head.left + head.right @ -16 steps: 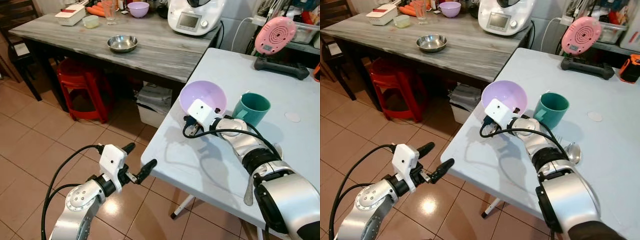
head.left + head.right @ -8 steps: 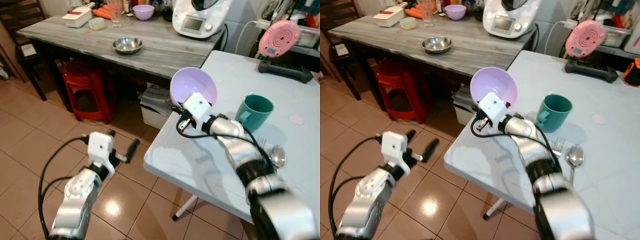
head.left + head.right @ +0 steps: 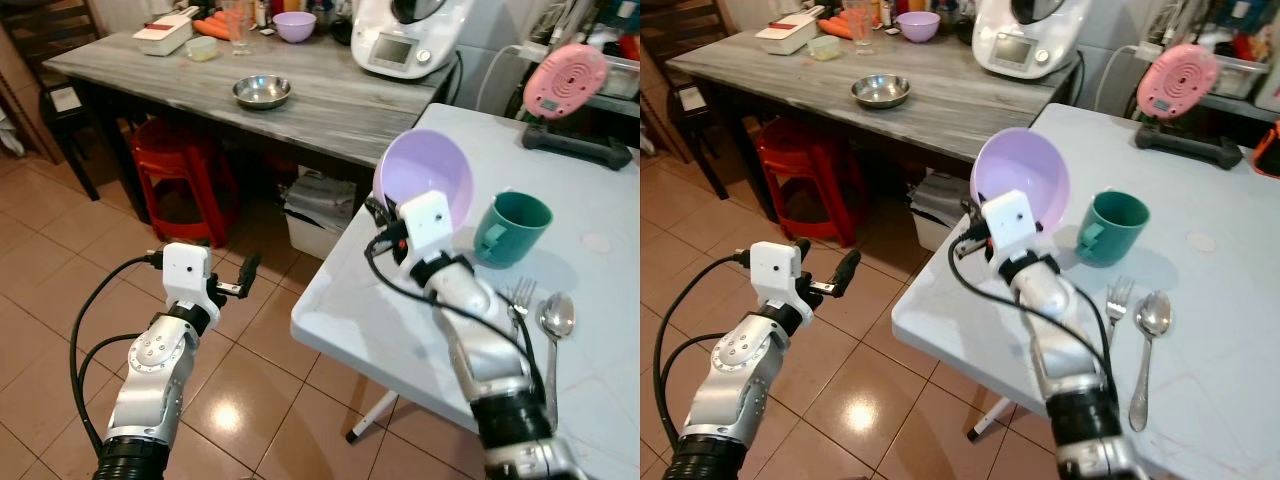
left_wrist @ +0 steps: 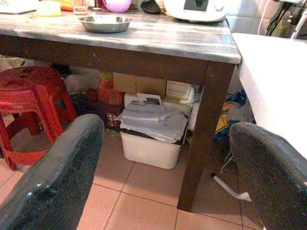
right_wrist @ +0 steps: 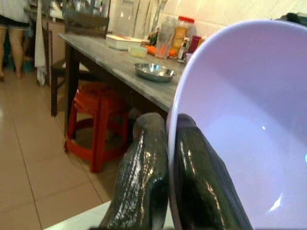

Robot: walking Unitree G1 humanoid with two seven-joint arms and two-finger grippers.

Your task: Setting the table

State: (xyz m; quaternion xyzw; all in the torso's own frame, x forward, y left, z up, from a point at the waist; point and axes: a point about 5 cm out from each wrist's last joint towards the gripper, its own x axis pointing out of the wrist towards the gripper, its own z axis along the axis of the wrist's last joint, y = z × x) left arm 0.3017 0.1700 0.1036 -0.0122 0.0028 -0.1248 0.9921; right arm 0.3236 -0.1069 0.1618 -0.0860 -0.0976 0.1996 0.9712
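Above the left edge of the white table (image 3: 590, 190), the right gripper (image 5: 165, 167) pinches the rim of the lilac bowl (image 3: 422, 180), one finger either side, holding it tilted and clear of the surface; the teal mug (image 3: 510, 228) stands just beside the bowl, with fork (image 3: 521, 295) and spoon (image 3: 556, 318) lying nearer the robot than the mug. The left gripper (image 4: 163, 167) hangs beside the table over the tiled floor (image 3: 60, 260), fingers spread and empty. Step in hand appears to be placing the bowl; the next move calls for levelling it and lowering it onto bare tabletop near the cutlery, though the intended spot cannot be confirmed.

Home kitchen: food processor (image 3: 402, 40), steel bowl (image 3: 262, 91), tiled floor (image 3: 60, 250).
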